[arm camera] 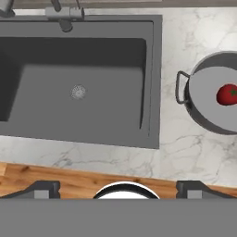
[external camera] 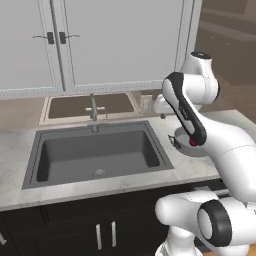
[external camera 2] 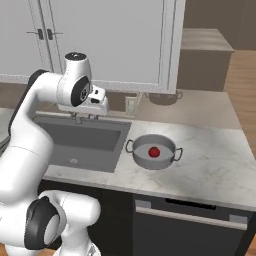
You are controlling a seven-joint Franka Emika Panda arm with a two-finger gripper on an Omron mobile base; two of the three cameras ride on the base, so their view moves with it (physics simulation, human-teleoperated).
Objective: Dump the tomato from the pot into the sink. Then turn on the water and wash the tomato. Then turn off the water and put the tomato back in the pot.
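My claw is hanging wide open and holding nothing, high above the near edge of the marble desk. The tomato is sitting inside the pot, which is standing just right of the dark sink.

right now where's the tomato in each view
Left base view: tomato at centre right, a red sliver in the pot, mostly behind the arm.
Right base view: tomato just right of centre, in the pot on the counter.
Hand view: tomato at the right edge, in the pot.
Shared landmark: the sink, beside the pot.
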